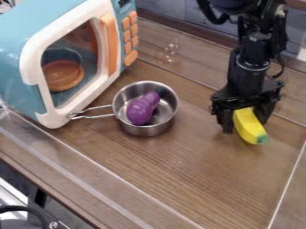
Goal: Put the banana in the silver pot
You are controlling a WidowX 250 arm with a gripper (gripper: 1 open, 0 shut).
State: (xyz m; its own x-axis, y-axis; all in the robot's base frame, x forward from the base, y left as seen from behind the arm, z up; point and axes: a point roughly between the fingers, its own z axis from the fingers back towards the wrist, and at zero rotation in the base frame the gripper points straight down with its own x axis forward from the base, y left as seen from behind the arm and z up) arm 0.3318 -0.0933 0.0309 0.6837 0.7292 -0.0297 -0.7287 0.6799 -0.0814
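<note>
1. Black tool (245, 114), jaws spread wide and grasping nothing, pointed straight down over the small curved yellow toy banana (250, 125).
2. Banana flat on the brown wooden worktop (180, 179), between the jaws, long axis running from upper left to lower right.
3. Small round shiny silver pot (147, 108) well to the left, purple lumpy toy vegetable (143, 108) inside.
4. Bare worktop between; teal toy microwave (66, 49) just beyond pot.

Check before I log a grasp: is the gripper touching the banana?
Cannot tell. The one camera view shows the open gripper straddling the banana on the table, but no clear contact or gap at the fingers.
</note>
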